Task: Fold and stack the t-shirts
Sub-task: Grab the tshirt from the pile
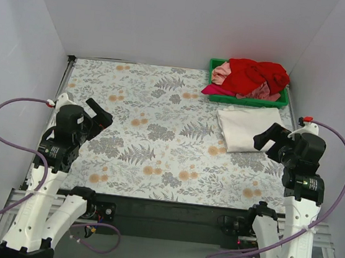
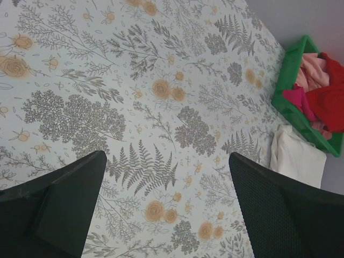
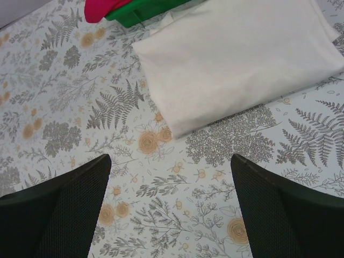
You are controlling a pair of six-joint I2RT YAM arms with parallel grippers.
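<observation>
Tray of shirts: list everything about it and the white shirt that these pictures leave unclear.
1. Top view: how many shirts the green tray holds; the red shirt covers the pile.
2. Left wrist view: the tray's far end is cut off by the right edge; the white shirt is partly behind the left jaws.
3. Right wrist view: the white shirt's right corner runs off the frame; most of the tray lies beyond the top edge.

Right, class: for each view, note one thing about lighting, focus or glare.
Top external: soft, even light, with barely any shadow on the floral tablecloth. Left wrist: the print is sharp, the fingers are nearly black, and there is no glare. Right wrist: the white t-shirt is bright, with its creases visible.
</observation>
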